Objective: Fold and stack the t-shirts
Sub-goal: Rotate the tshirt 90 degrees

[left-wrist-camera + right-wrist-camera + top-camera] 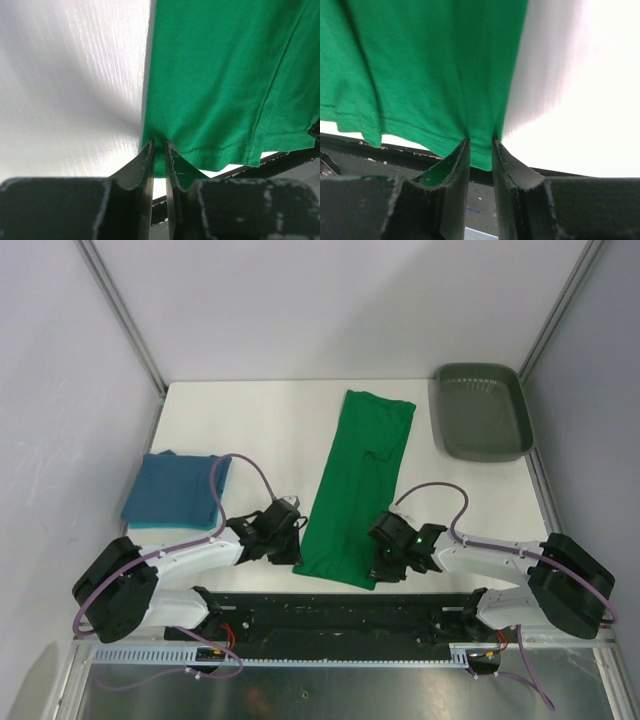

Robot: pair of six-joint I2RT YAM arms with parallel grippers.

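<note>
Along the near tabletop (pixel 270 420) edge, left hand (pixel 159 145) clamps one hem corner of the long-folded green shirt (pixel 360 470), right hand is opening at the other. Folded blue shirt (pixel 175 490) sits far left.

No readable text, labels, brands, numbers or signs anywhere in view.
</note>
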